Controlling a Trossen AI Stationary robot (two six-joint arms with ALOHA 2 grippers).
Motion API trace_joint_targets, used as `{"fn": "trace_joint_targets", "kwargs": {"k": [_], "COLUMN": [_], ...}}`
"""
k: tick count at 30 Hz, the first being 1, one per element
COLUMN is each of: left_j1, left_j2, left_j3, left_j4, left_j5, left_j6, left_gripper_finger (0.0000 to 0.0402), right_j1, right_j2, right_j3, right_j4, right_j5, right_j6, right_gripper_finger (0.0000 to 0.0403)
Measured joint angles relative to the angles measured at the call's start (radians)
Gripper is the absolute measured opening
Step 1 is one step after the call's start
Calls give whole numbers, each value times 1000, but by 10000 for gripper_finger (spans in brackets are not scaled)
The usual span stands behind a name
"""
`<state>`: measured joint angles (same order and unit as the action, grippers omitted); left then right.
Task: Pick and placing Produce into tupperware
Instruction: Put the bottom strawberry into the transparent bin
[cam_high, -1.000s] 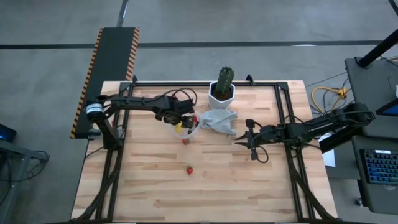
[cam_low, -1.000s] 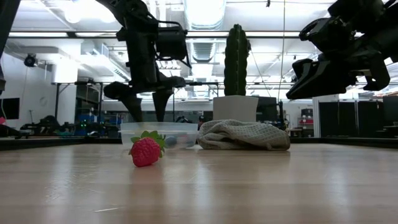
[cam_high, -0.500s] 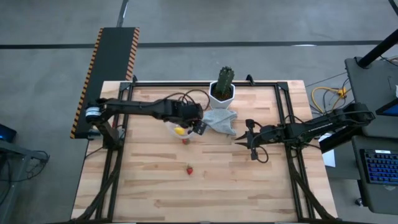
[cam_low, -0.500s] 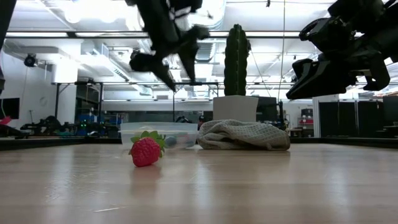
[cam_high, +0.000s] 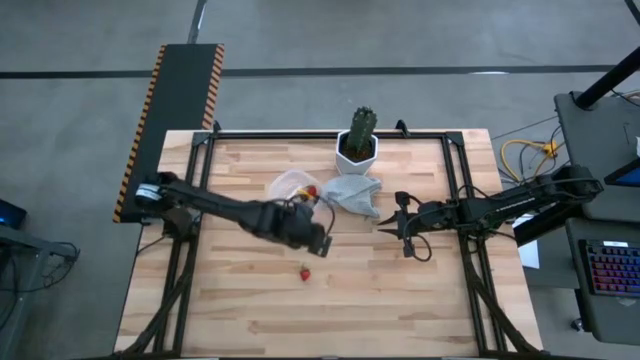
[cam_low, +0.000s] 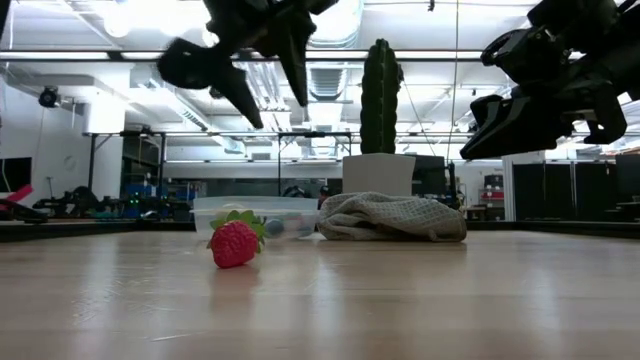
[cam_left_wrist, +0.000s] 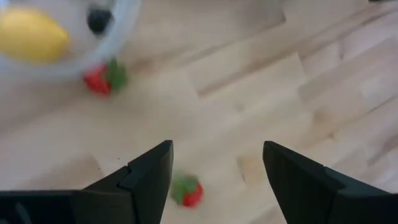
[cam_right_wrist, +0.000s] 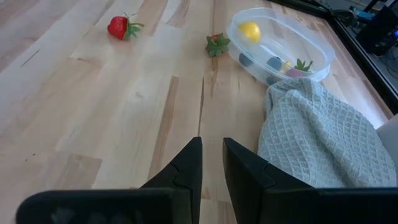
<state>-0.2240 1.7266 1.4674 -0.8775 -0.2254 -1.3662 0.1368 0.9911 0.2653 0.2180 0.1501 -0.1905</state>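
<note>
From above: left hand (cam_high: 318, 240) over bare tabletop (cam_high: 240, 290), between the round clear container (cam_high: 297, 187) and a lone strawberry (cam_high: 305, 272) nearer the front edge. Right hand (cam_high: 398, 228) parked well to the right, just beside the grey cloth (cam_high: 352, 195). Cactus in its white pot (cam_high: 357, 150) behind the cloth. Something red visible at the container's rim; the rest of its contents too small to make out here.

At tabletop level: strawberry (cam_low: 234, 243) large in the foreground, standing on the wood; container (cam_low: 255, 215) low behind it, cloth (cam_low: 392, 217) touching its right side, pot (cam_low: 379, 173) behind. Left hand (cam_low: 262, 85) hanging high, fingers spread wide and empty. Right hand's fingertips at the upper right of this view.

From the left wrist: two dark fingers (cam_left_wrist: 149, 171) set far apart, nothing between them, with the lone strawberry (cam_left_wrist: 187, 190) on the wood below. A second strawberry (cam_left_wrist: 103, 77) lying outside the container, just beside its wall. Lemon (cam_left_wrist: 30, 36) and a dark round piece (cam_left_wrist: 98, 20) inside.

From the right wrist: fingers (cam_right_wrist: 189, 163) nearly together with a narrow gap, holding nothing. Both strawberries (cam_right_wrist: 119, 27) on the wood; lemon (cam_right_wrist: 250, 30), dark pieces and a strawberry top inside the container (cam_right_wrist: 278, 46), with the cloth (cam_right_wrist: 323, 134) against it.
</note>
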Motion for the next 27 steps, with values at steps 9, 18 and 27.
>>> {"fn": "trace_joint_targets", "kwargs": {"k": [9, 18, 27], "left_j1": [-127, -176, -176], "left_j2": [128, 318, 435], "left_j3": [66, 313, 394], "left_j4": [-12, -309, -371], "left_j5": [19, 31, 33], "left_j6": [-231, -391, -413], "left_gripper_finger": [234, 234, 234], "right_j1": [0, 0, 0], "right_j2": [0, 0, 0], "right_j3": [0, 0, -5], "right_j4": [1, -4, -5], "right_j5": [0, -1, -4], "right_j6": [-1, -1, 0], "right_gripper_finger": [56, 56, 56]}}
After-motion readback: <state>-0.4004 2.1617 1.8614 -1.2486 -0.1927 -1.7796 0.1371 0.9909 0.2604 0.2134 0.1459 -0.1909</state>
